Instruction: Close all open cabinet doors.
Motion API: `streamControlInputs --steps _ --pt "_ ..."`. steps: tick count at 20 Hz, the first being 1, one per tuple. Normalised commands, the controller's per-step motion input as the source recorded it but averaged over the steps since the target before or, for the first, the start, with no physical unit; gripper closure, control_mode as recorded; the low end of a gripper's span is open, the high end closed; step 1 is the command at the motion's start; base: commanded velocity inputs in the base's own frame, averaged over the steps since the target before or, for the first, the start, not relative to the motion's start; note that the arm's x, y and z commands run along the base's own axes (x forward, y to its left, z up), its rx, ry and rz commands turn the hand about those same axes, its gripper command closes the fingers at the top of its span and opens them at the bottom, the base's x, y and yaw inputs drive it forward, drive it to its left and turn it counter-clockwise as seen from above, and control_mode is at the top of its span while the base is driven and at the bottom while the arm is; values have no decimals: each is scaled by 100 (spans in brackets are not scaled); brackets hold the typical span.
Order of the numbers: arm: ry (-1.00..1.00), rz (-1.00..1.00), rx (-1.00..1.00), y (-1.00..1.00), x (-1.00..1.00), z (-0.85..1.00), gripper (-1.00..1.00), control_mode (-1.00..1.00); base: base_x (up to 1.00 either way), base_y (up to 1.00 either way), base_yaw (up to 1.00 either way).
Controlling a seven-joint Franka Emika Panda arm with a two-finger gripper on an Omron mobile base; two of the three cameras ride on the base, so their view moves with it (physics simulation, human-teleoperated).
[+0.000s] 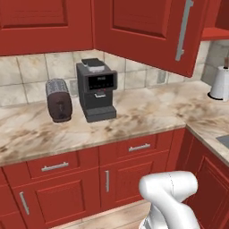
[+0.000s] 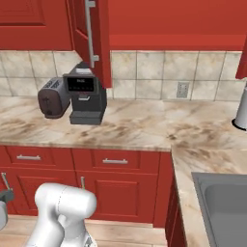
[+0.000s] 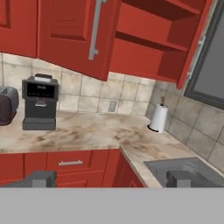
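Hand view: gripper (image 3: 109, 178) seen held level, aimed at corner of counter (image 3: 100, 135), fingers (image 3: 38, 178) spread wide, nothing held. Open cabinet door (image 3: 76, 33) seen swung out above coffee machine (image 3: 40, 104), shelves exposed behind it. Left base view: same door (image 1: 150, 31) hung over counter (image 1: 134, 114), toaster (image 1: 58, 100) set beside coffee machine (image 1: 95, 91). Arm's white elbow seen low, near drawers (image 1: 134, 148).

cabinet doors (image 1: 147, 27): glossy red, grey bar handle | desk (image 1: 134, 112): beige marble, brown veining | wall tiles (image 2: 159, 72): pale beige-grey squares | coffee machine (image 1: 95, 89): dark grey-black | toaster (image 1: 58, 100): dark brown-grey, silver sides | paper roll (image 3: 158, 118): white | sink (image 2: 226, 202): grey metal | drawers (image 1: 134, 147): red, silver handles
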Motion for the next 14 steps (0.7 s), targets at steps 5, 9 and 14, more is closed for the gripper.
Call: streamControlInputs --steps 5,9,14 --pt "0 0 0 0 0 0 -100 100 19 -54 0" --pt "0 0 0 0 0 0 -100 100 22 -55 0" --pt "0 0 0 0 0 0 -100 100 34 -49 0"
